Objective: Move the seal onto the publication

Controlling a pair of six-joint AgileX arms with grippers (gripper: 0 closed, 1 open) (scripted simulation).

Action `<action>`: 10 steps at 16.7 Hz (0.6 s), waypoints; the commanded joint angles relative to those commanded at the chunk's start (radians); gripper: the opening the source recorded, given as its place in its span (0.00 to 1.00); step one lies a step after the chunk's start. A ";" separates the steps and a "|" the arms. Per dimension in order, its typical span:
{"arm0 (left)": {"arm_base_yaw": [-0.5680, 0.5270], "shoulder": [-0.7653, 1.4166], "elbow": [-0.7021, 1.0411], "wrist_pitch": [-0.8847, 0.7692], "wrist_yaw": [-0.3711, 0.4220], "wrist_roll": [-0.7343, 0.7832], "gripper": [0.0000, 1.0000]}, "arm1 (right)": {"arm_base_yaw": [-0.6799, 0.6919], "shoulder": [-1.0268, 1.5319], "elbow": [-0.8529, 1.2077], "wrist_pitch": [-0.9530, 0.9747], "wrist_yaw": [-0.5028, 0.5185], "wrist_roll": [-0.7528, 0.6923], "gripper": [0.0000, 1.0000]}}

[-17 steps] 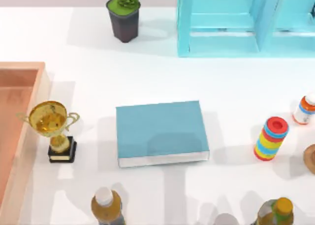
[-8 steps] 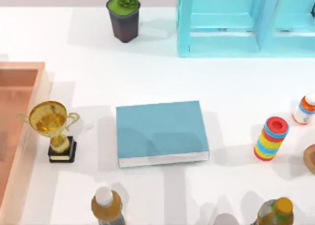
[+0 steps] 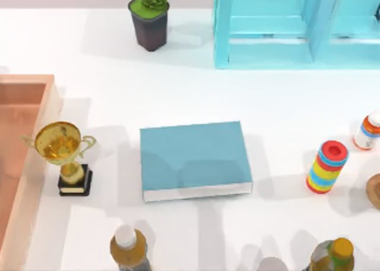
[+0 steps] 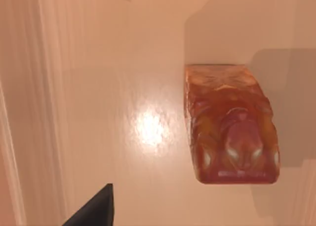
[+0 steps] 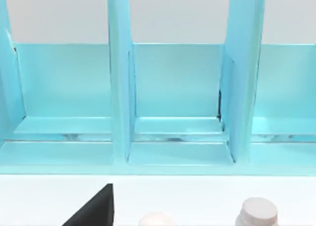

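The book (image 3: pixel 193 158) lies flat mid-table, its long side running left to right. The wooden tray (image 3: pixel 21 114) sits at the table's left edge, so the left arm is nearer. In the left wrist view the seal (image 4: pixel 229 124) rests on the tray floor below the camera; I cannot tell either gripper's jaw state.

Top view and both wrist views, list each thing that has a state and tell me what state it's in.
Book: closed, lying flat on the table, nothing on its cover.
Seal: lying on the orange tray floor, not gripped.
Trophy: upright beside the tray.
Ring stack: upright, fully stacked.
White-capped bottle: upright, cap on.
Potted plant: upright.
Shelf unit: compartments open, nothing in them.
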 joint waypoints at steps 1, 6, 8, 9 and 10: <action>0.000 0.008 -0.022 0.032 0.000 0.001 1.00 | 0.000 0.000 0.000 0.000 0.000 0.000 1.00; 0.003 0.066 -0.167 0.247 0.000 0.005 1.00 | 0.000 0.000 0.000 0.000 0.000 0.000 1.00; 0.004 0.087 -0.215 0.311 0.000 0.006 1.00 | 0.000 0.000 0.000 0.000 0.000 0.000 1.00; 0.005 0.093 -0.229 0.328 0.000 0.006 1.00 | 0.000 0.000 0.000 0.000 0.000 0.000 1.00; 0.005 0.095 -0.233 0.335 0.000 0.006 1.00 | 0.000 0.000 0.000 0.000 0.000 0.000 1.00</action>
